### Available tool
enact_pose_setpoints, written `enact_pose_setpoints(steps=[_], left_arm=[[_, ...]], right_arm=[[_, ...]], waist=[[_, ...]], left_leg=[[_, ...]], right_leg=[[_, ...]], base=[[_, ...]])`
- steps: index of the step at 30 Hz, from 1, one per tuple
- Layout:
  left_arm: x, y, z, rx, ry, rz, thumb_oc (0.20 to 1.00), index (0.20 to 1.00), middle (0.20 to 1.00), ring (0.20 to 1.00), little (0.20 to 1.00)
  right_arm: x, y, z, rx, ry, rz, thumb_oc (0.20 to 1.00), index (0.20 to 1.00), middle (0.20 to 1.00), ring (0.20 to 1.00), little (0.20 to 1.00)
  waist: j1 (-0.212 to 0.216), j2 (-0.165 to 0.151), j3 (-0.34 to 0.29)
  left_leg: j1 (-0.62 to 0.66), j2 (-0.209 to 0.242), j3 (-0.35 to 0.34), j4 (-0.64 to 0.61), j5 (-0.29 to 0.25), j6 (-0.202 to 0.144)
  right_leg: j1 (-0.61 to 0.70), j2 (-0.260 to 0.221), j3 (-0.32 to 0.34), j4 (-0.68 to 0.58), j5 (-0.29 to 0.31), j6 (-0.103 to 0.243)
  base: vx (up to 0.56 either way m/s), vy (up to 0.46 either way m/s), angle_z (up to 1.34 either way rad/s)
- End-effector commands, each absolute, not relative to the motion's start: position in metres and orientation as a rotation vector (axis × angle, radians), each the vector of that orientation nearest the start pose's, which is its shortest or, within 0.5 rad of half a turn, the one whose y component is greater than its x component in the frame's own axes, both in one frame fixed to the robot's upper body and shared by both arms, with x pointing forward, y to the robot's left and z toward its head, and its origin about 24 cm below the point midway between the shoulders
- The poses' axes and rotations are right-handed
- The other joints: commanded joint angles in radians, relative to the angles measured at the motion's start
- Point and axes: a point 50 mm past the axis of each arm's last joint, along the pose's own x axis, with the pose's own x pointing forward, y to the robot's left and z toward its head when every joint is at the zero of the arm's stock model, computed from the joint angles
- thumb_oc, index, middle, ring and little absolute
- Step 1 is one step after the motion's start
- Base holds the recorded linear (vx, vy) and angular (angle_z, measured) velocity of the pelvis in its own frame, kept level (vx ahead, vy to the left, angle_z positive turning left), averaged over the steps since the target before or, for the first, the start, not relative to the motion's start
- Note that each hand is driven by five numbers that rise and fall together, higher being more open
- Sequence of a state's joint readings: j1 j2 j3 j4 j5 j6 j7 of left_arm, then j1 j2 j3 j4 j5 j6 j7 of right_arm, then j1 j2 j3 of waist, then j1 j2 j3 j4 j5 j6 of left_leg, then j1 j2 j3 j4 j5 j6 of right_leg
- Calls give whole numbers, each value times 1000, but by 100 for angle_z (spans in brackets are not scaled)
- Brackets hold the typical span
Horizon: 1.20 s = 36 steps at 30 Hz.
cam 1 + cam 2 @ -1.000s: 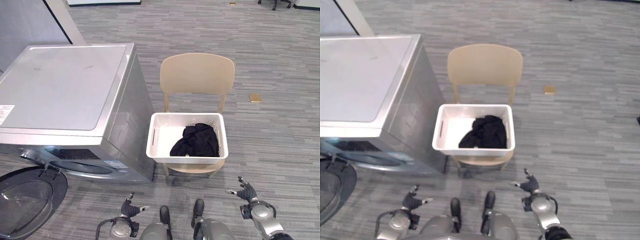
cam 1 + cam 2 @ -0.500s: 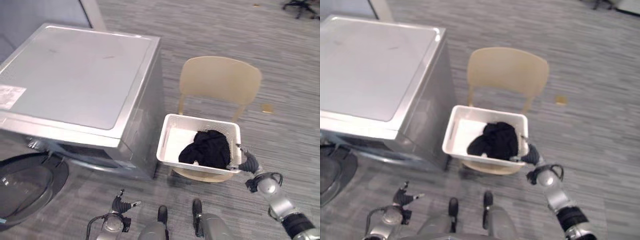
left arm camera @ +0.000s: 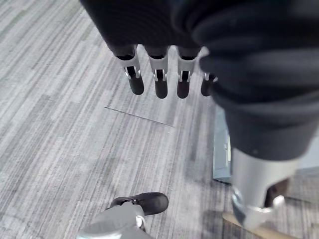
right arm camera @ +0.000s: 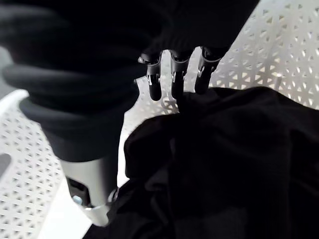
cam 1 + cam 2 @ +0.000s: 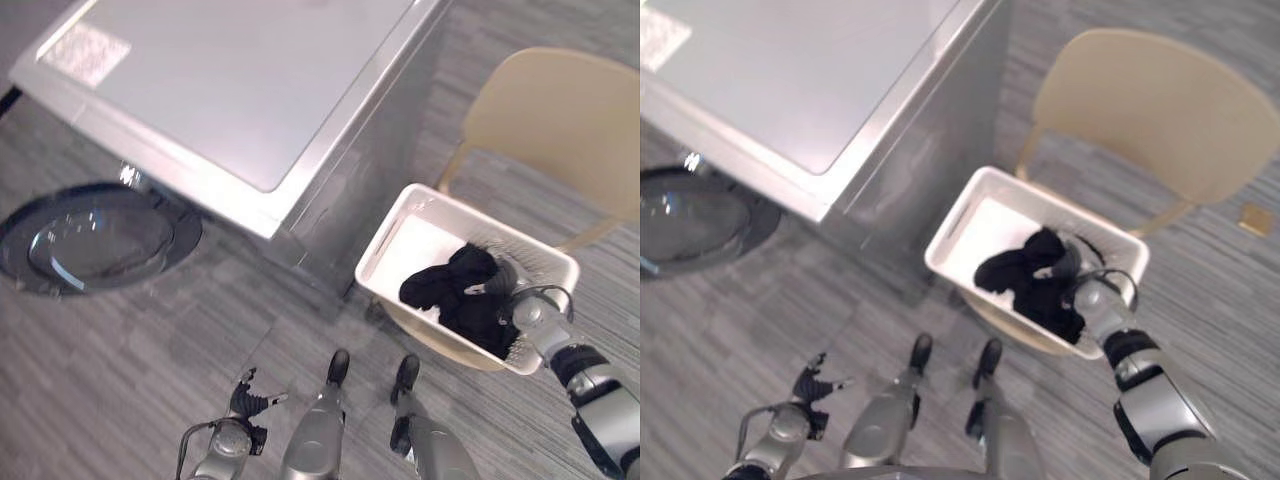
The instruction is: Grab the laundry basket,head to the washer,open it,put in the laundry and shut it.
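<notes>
Left hand [image 5: 243,403] hangs low at abt 7 o'clock in the head views, at abt basket height, fingers [image 3: 158,82] straight & relaxed, holding nothing; wrist view shows them over bare grey plank floor.

Right hand [image 5: 1072,268] is at abt 4 o'clock, reached down inside the laundry basket [image 5: 958,228]. Its fingers [image 4: 175,84] point down at the black laundry [image 5: 1025,285], tips touching the top of the heap; right wrist view shows them fairly straight, thumb in plain view in front of the cloth, but can't tell if they grip it or just rest on it.

Basket is white w/ perforated walls, sits on the seat of a tan chair [image 5: 560,115], at abt 3 o'clock. Black laundry lies bunched inside, toward the basket's side nearest the right arm.

Washer [image 5: 250,90], silver-grey, flat top, stands just beside the basket & chair, filling 10 to 12 o'clock. Its round door [image 5: 95,235] is swung open at abt 9 o'clock, glass facing up, low near the floor
</notes>
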State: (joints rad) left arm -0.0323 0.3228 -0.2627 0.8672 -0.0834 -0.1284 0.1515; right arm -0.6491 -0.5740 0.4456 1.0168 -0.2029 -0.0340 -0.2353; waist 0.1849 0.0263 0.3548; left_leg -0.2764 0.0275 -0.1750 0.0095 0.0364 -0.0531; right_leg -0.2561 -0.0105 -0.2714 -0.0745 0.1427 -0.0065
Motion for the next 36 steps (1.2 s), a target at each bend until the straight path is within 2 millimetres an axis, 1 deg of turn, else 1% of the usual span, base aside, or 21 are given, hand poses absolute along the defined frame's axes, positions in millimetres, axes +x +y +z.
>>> enact_pose_setpoints(steps=[1, 5, 8, 9, 10, 11, 12, 13, 14, 15, 16, 17, 22, 24, 25, 27, 30, 31, 34, 35, 36], left_arm=[[192, 238, -99, 394, 639, 109, 1000, 1000, 1000, 1000, 1000], [205, 231, -94, 397, 605, 103, 1000, 1000, 1000, 1000, 1000], [216, 222, -90, 400, 577, 83, 1000, 1000, 1000, 1000, 1000], [217, 219, -91, 405, 580, 70, 1000, 1000, 1000, 1000, 1000], [217, 219, -91, 405, 580, 70, 1000, 1000, 1000, 1000, 1000], [219, 217, -91, 417, 585, 49, 1000, 1000, 1000, 1000, 1000], [219, 217, -91, 417, 585, 49, 1000, 1000, 1000, 1000, 1000], [220, 217, -93, 422, 600, 42, 1000, 1000, 1000, 1000, 1000], [221, 217, -93, 423, 605, 39, 1000, 1000, 1000, 1000, 1000], [221, 217, -93, 423, 605, 38, 1000, 1000, 1000, 1000, 1000], [222, 220, -92, 419, 609, 42, 1000, 1000, 1000, 1000, 1000], [223, 221, -92, 420, 611, 43, 1000, 1000, 1000, 1000, 1000], [222, 228, -91, 399, 630, 58, 1000, 1000, 1000, 1000, 1000], [221, 228, -91, 392, 634, 58, 1000, 1000, 1000, 1000, 1000], [219, 228, -92, 386, 638, 53, 1000, 1000, 1000, 1000, 1000], [212, 228, -95, 372, 652, 57, 1000, 1000, 1000, 1000, 1000], [198, 230, -102, 344, 693, 75, 1000, 1000, 1000, 1000, 1000], [198, 230, -102, 344, 693, 75, 1000, 1000, 1000, 1000, 1000], [175, 236, -110, 308, 745, 111, 1000, 1000, 1000, 1000, 1000], [175, 236, -110, 308, 746, 111, 1000, 1000, 1000, 1000, 1000], [163, 239, -112, 287, 765, 133, 1000, 1000, 1000, 1000, 1000]], right_arm=[[337, -290, 42, -1167, 308, -207, 1000, 1000, 1000, 1000, 1000], [335, -318, 49, -1294, 428, -309, 1000, 1000, 1000, 1000, 1000], [329, -323, 41, -1251, 510, -341, 1000, 1000, 1000, 1000, 1000], [326, -322, 34, -1251, 547, -316, 1000, 1000, 1000, 1000, 1000], [326, -322, 34, -1251, 547, -316, 1000, 1000, 1000, 1000, 1000], [324, -316, 25, -1207, 584, -287, 1000, 1000, 1000, 1000, 1000], [324, -316, 25, -1207, 584, -287, 583, 583, 583, 583, 583], [327, -306, 20, -1122, 577, -262, 200, 200, 200, 200, 200], [328, -299, 18, -1060, 562, -250, 200, 200, 200, 200, 200], [328, -299, 18, -1060, 562, -251, 200, 200, 200, 200, 200], [331, -287, 14, -941, 536, -232, 200, 200, 200, 200, 200], [332, -280, 12, -883, 523, -225, 200, 200, 200, 200, 200], [332, -241, 1, -291, 439, -238, 200, 200, 200, 200, 200], [333, -217, 2, -89, 374, -183, 200, 200, 200, 200, 200], [328, -208, -4, -40, 373, -146, 200, 200, 200, 200, 200], [323, -194, 0, 134, 314, -108, 200, 200, 200, 200, 200], [314, -176, 6, 310, 239, -33, 200, 200, 200, 200, 200], [314, -176, 6, 310, 239, -33, 200, 200, 200, 200, 200], [302, -165, 24, 380, 131, 80, 200, 200, 200, 200, 200], [302, -165, 24, 380, 133, 80, 200, 200, 200, 200, 200], [297, -158, 33, 380, 88, 136, 200, 200, 200, 200, 200]], waist=[[6, -8, -31], [24, 11, -10], [33, 24, 3], [38, 27, 4], [38, 27, 4], [41, 30, 2], [41, 30, 2], [38, 26, -2], [32, 21, -4], [32, 21, -4], [23, 15, -10], [19, 12, -13], [-13, -4, -45], [-26, -15, -60], [-30, -18, -73], [-42, -29, -91], [-58, -45, -134], [-58, -45, -135], [-73, -65, -187], [-72, -65, -187], [-73, -75, -205]], left_leg=[[-36, -70, -4, -42, 64, 6], [-71, -78, -22, -54, 84, 0], [-81, -83, -32, -57, 92, -2], [-80, -85, -36, -60, 93, -2], [-80, -84, -36, -60, 93, -3], [-75, -88, -44, -65, 96, -5], [-75, -88, -44, -65, 96, -5], [-65, -90, -47, -68, 93, -6], [-57, -90, -45, -69, 90, -6], [-57, -90, -45, -70, 90, -6], [-39, -87, -37, -72, 83, -6], [-30, -86, -33, -73, 80, -6], [20, -80, -6, -79, 62, -4], [52, -78, 6, -81, 49, -3], [60, -78, 8, -81, 46, -1], [93, -76, 16, -82, 31, 2], [134, -76, 23, -83, 12, 9], [133, -76, 23, -82, 12, 9], [192, -72, 48, -66, -27, 22], [192, -72, 49, -66, -28, 22], [213, -70, 68, -48, -48, 28]], right_leg=[[-45, -59, 43, 196, -220, 85], [-84, -59, 34, 216, -224, 81], [-94, -59, 32, 223, -225, 81], [-93, -59, 30, 221, -226, 80], [-93, -59, 30, 221, -226, 80], [-85, -59, 26, 217, -230, 80], [-84, -59, 26, 217, -230, 80], [-73, -59, 27, 211, -231, 80], [-67, -60, 28, 209, -232, 80], [-66, -60, 29, 209, -232, 80], [-46, -59, 37, 199, -231, 81], [-36, -59, 40, 195, -231, 81], [18, -61, 51, 168, -225, 88], [50, -61, 55, 161, -227, 91], [61, -61, 53, 155, -225, 92], [94, -64, 50, 149, -230, 94], [141, -67, 50, 133, -228, 101], [141, -67, 50, 133, -228, 101], [194, -67, 73, 129, -230, 107], [194, -67, 74, 129, -230, 107], [215, -66, 91, 130, -233, 111]], base=[[-11, 6, 25], [-20, 1, 25], [-14, -4, 11], [1, -14, 7], [17, -33, 9], [13, -25, 7], [34, -49, 6], [29, -37, 4], [29, -37, 5], [17, -13, 11], [10, -3, 11], [16, -7, 9], [22, 19, -9], [54, 20, -11], [69, 17, -8], [76, 20, -11], [83, 31, -11], [57, 45, -6], [103, 90, -11], [58, 84, -37], [42, 77, -51]])
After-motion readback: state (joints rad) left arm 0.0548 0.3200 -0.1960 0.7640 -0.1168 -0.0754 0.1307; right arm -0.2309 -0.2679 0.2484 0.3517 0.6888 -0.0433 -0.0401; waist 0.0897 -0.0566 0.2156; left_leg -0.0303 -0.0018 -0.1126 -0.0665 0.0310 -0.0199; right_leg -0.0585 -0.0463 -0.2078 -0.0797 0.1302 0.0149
